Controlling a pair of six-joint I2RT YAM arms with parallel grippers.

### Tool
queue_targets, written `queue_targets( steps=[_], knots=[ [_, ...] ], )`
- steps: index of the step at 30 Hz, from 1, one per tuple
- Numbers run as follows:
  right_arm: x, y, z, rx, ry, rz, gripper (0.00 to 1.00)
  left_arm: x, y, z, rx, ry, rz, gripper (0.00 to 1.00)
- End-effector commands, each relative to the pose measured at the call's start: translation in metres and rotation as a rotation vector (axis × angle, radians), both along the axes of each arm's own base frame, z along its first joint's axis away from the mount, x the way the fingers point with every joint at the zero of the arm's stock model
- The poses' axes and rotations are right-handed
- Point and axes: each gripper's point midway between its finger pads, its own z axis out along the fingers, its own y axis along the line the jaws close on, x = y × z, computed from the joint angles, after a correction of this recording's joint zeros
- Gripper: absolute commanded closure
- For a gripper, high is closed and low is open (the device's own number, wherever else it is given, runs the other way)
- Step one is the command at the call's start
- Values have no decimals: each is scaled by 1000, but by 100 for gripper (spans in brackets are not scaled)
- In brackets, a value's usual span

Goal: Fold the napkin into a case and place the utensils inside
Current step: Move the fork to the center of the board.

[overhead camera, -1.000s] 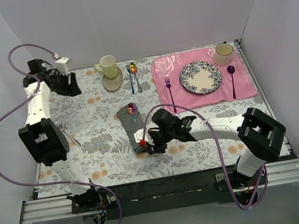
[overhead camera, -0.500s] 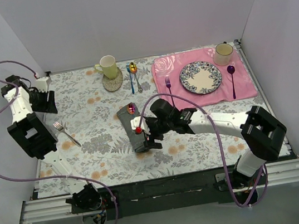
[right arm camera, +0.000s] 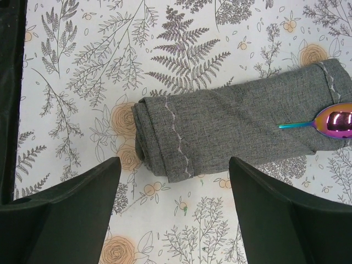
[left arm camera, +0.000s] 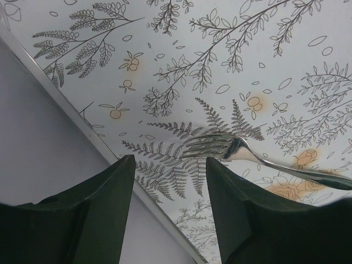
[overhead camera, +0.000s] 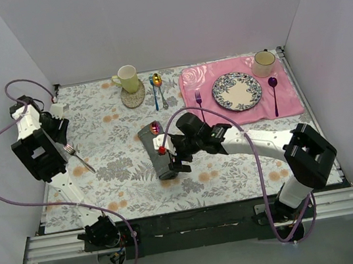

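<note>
You've got the napkin (overhead camera: 158, 154) mid-frame in the top view, w/ the spoon (overhead camera: 156, 128) bowl on its upper end. Fork (overhead camera: 77, 157) lies far left on the table (overhead camera: 120, 177). Upper centre: mug (overhead camera: 128, 78) on coaster (overhead camera: 134, 98). Upper right: plate (overhead camera: 236, 91) on placemat (overhead camera: 288, 99).

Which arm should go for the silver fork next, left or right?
Left, probably. The silver fork lies just beyond the open left gripper, apart from it. The right gripper hangs open over the rolled napkin with the spoon in it, well away from the fork.
</note>
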Motion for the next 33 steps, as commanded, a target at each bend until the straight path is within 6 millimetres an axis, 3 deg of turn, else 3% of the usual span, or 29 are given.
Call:
queue_targets(
  steps=[1, 8, 11, 19, 22, 29, 33],
  knots=[
    [10, 9, 15, 22, -25, 5, 12, 3, -2, -10, -8, 13, -36, 47],
    [15, 8, 15, 21, -36, -5, 12, -8, -21, -30, -76, 80, -62, 51],
    [15, 7, 16, 22, -35, -9, 12, -12, -31, -33, -104, 102, -74, 60],
    [13, 1, 14, 17, -39, -13, 13, -11, -103, -26, -250, 114, -100, 94],
    [11, -2, 13, 15, -38, -15, 13, -15, -136, -21, -309, 116, -122, 100],
    [7, -7, 13, 25, -30, -27, 14, -9, -193, -2, -369, 92, -195, 100],
    [5, -11, 13, 27, -39, -30, 14, -6, -206, 11, -429, 96, -232, 100]
  ],
)
